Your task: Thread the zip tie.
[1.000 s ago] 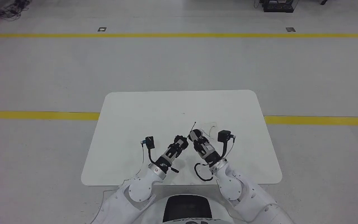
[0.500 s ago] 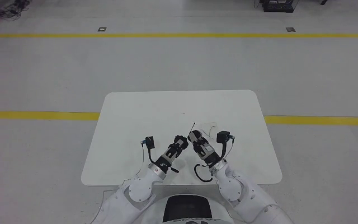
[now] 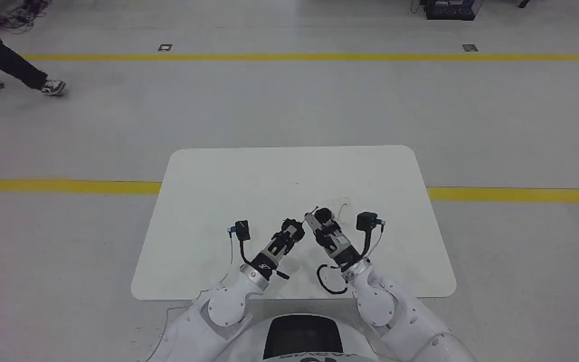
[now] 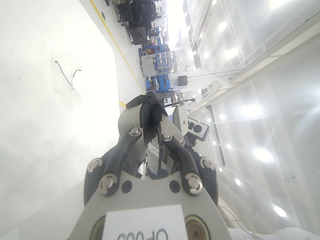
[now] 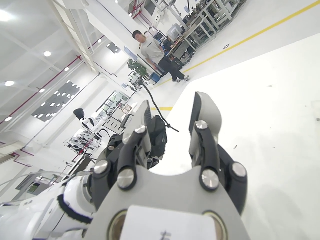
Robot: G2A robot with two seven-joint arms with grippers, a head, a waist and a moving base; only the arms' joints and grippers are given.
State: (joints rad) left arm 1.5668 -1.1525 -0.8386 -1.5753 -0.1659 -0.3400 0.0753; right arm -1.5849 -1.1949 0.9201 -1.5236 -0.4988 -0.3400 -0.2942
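Right wrist view: the right gripper's [image 5: 172, 103] fingers [image 5: 205, 111] stand spread, pinching nothing. The zip tie [image 5: 153, 101] rises as a thin black strap from the left gripper [image 5: 157, 132], just beside one of my fingers. Its lower part shows in the gap between my fingers.

Left wrist view: the left gripper's fingers are pressed together on the tie, and the tip is buried in their black pads. Spare ties [image 4: 66, 74] lie in a clear wrapper [image 4: 63, 58], well apart on the tabletop [image 4: 37, 113].

Top view: both grippers sit tip to tip near the tabletop's near edge. I cannot pick out the strap here. Most of the surface stretches beyond them toward the far edge.
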